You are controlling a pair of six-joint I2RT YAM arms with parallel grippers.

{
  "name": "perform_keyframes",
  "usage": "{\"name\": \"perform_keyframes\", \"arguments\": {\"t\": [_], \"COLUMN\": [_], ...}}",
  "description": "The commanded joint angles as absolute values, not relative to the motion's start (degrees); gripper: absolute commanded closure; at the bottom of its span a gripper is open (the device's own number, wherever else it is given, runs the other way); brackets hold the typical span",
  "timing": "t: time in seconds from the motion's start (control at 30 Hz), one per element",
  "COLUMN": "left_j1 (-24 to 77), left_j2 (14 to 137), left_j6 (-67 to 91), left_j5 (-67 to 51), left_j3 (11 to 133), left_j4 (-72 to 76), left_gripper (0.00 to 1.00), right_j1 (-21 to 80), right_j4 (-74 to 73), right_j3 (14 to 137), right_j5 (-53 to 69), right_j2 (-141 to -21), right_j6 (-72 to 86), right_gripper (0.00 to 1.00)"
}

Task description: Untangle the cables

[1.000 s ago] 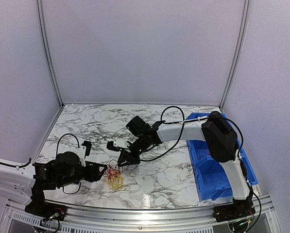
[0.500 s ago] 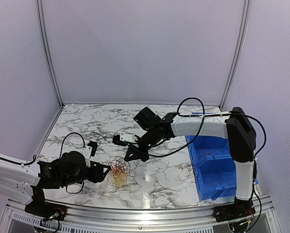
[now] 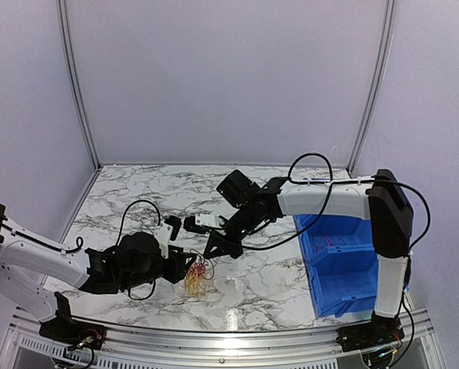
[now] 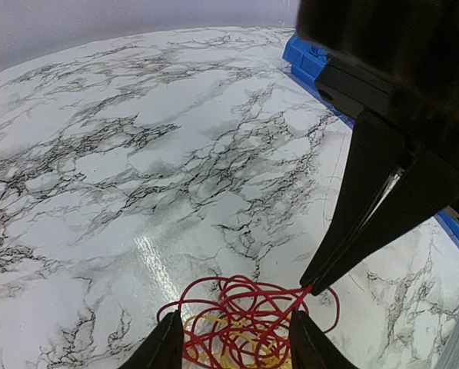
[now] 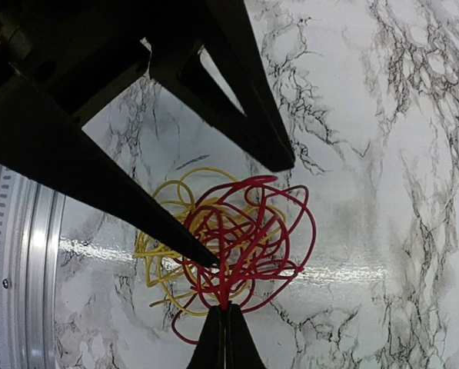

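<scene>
1. Top view: the bundle of thin red and yellow cables is sitting by the near edge of the white marble worktop, left of its middle. A blue plastic bin is standing at the right edge. The left arm's fingers and the right arm's fingers are meeting at the bundle.
2. Left wrist view: the left fingers are standing apart, open, with the bundle between them.
3. Right wrist view: the right fingers are pressing together, pinching red strands.
</scene>
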State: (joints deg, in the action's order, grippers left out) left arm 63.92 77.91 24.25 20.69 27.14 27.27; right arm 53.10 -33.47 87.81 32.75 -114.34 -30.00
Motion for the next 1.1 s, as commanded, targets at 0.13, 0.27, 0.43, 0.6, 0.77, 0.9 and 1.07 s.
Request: {"name": "perform_keyframes", "arguments": {"t": [0.13, 0.27, 0.43, 0.6, 0.77, 0.9, 1.07], "left_j1": [64.07, 64.07, 64.07, 64.07, 64.07, 64.07, 64.07], "left_j2": [84.71, 83.97, 82.09, 80.27, 80.14, 82.0, 87.4], "left_j6": [24.0, 24.71, 25.23, 26.74, 27.07, 26.81, 26.59], "left_j5": [20.17, 18.8, 17.86, 18.29, 19.24, 20.56, 21.89], "left_j3": [32.11, 31.81, 30.68, 29.68, 29.32, 30.17, 32.77], "left_j4": [29.26, 29.32, 30.45, 31.99, 32.22, 32.26, 35.52], "left_gripper": [0.76, 0.96, 1.0, 1.0, 1.0, 1.0, 0.65], "right_j1": [53.43, 53.27, 53.17, 53.14, 52.79, 52.06, 52.04], "right_j4": [-32.31, -29.9, -27.04, -24.8, -22.51, -21.91, -22.07], "right_j3": [86.53, 84.73, 82.85, 81.56, 80.16, 79.36, 79.7], "right_j5": [33.72, 32.02, 31.63, 31.42, 30.01, 28.68, 31.58], "right_j2": [-112.04, -111.77, -112.93, -113.07, -110.08, -106.87, -104.35], "right_j6": [-29.31, -28.26, -26.71, -25.87, -24.92, -24.26, -24.56], "right_gripper": [1.0, 0.99, 0.69, 0.58, 0.77, 0.98, 1.0]}}
